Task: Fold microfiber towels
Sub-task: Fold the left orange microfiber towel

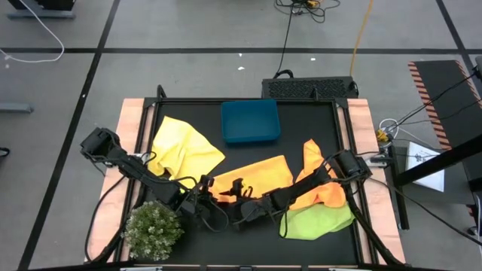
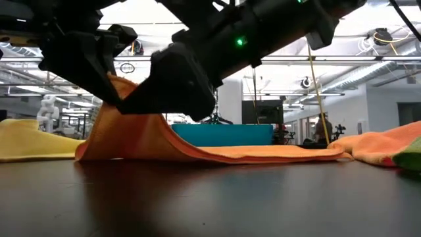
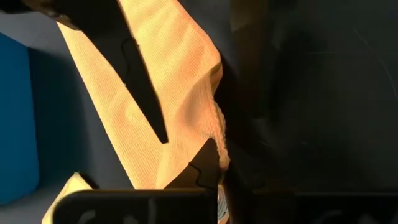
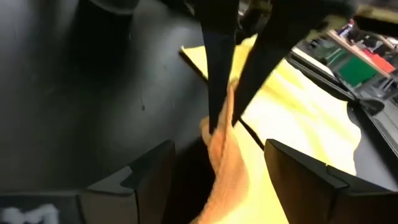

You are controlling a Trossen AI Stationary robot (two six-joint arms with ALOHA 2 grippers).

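You are pinching the orange towel (image 1: 256, 175) with the left gripper (image 1: 213, 190) while the right gripper (image 1: 239, 192) is standing wide beside it.

The left fingers (image 3: 146, 93) are clamping a raised corner of that towel near the table's (image 1: 188, 241) front centre; your right fingers (image 4: 152, 171) are spread apart, holding nothing; the yellow towel (image 1: 184, 147) is lying left of the blue bin (image 1: 250, 121); a lime green towel (image 1: 320, 220) and another orange one (image 1: 316, 169) are lying at the right.

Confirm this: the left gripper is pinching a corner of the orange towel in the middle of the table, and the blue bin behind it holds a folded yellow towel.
Not quite. The blue bin is empty in the high view; the yellow towel lies loose on the table beside it. The left gripper is indeed shut on a corner of the orange towel.
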